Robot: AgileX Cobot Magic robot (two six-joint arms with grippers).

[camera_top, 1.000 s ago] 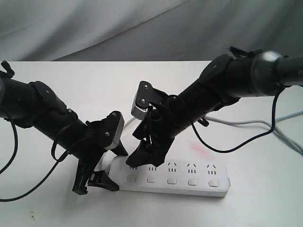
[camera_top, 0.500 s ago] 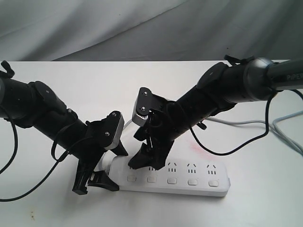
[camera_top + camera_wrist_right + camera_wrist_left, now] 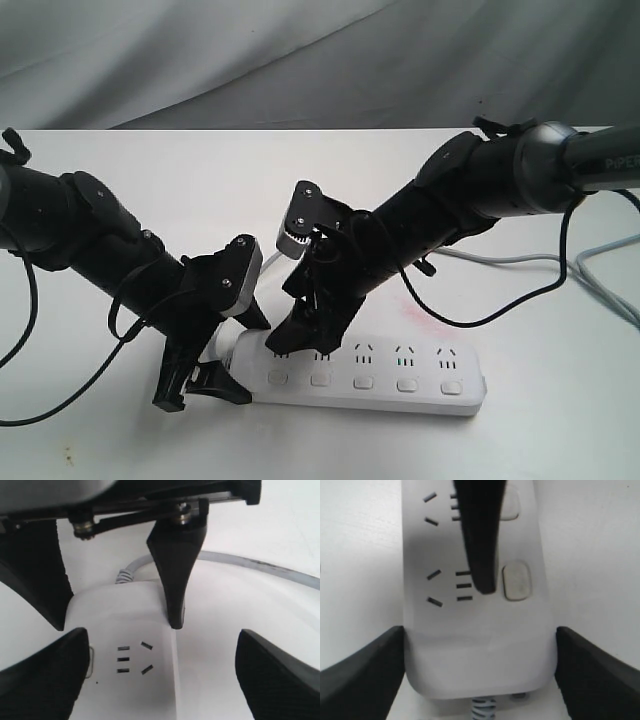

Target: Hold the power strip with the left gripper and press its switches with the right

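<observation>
The white power strip (image 3: pixel 400 372) lies flat near the table's front, its row of switches (image 3: pixel 363 383) along the near side. My left gripper (image 3: pixel 228 352) is shut on its left, cord end; in the left wrist view both black fingers (image 3: pixel 365 672) press the sides of the power strip (image 3: pixel 480 640). My right gripper (image 3: pixel 305 340) hovers open over the first socket group. One of its fingers (image 3: pixel 480 540) points down beside the first switch (image 3: pixel 516 581). In the right wrist view the right gripper (image 3: pixel 160 680) straddles the far edge of the power strip (image 3: pixel 135 625), and one finger (image 3: pixel 40 680) half covers a switch.
The strip's grey-white cord (image 3: pixel 225 560) curves off behind the strip, and more of the cord (image 3: pixel 600 290) trails over the white table (image 3: pixel 200 170) at the right. A faint pink mark (image 3: pixel 425 315) lies behind the strip. A grey cloth backdrop (image 3: pixel 300 60) hangs behind the table.
The right gripper has dipped slightly toward the strip's left end and its arm has lowered. The left gripper and the strip have not moved.
</observation>
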